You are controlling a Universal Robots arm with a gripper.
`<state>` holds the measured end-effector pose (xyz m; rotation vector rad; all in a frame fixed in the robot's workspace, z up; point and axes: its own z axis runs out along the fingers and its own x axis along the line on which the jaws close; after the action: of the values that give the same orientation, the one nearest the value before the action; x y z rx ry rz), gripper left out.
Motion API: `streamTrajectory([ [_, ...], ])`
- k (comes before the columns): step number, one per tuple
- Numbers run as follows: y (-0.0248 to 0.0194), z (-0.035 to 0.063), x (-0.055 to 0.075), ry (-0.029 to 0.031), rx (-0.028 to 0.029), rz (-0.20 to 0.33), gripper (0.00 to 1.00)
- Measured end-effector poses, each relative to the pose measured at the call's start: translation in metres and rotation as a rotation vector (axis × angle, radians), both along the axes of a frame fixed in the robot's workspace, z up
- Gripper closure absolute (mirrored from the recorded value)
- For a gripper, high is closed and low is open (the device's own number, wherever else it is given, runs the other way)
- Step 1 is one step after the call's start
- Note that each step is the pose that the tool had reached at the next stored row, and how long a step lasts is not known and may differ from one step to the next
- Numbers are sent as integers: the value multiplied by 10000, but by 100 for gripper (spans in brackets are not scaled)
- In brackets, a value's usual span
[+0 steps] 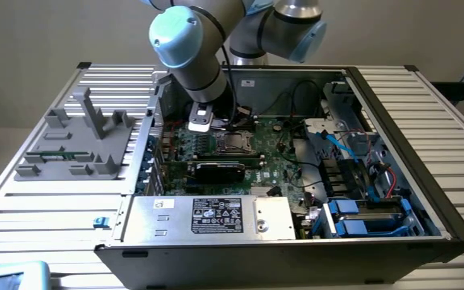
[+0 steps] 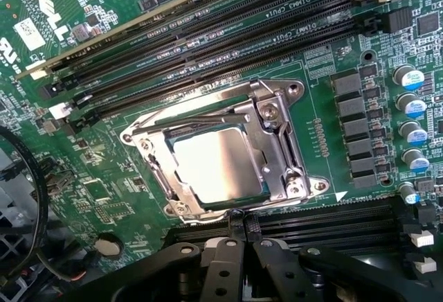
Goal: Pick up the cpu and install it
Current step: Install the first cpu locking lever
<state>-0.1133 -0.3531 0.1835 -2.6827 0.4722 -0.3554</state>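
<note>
The cpu, a flat square chip with a shiny silver top, lies flat inside the metal socket frame on the green motherboard. In the exterior view the cpu sits at the middle of the open computer case. My gripper hovers just beside the socket's edge, its black fingers shut together with nothing between them. Seen from the exterior view, the gripper hangs over the board just behind the socket.
Long black memory slots run past the socket. A black expansion card stands in front of it, and a silver box with a black label is nearer still. Blue drive bays fill the case's right. A grey fixture rests on the slatted table.
</note>
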Motion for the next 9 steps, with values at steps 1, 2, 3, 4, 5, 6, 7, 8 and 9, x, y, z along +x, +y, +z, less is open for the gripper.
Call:
streamTrajectory([
  [1, 0, 0, 4, 0, -1, 0, 89],
  [2, 0, 0, 8, 0, -2, 0, 89],
  [3, 0, 0, 12, -1, -1, -1, 89],
  [4, 0, 0, 15, -1, -1, -2, 89],
  [5, 0, 0, 18, -1, -2, -2, 89],
  [6, 0, 0, 22, 0, -2, -3, 89],
  [7, 0, 0, 27, 0, -3, -3, 89],
  [8, 0, 0, 32, -1, -3, -3, 89],
  [9, 0, 0, 37, -1, -2, -4, 89],
])
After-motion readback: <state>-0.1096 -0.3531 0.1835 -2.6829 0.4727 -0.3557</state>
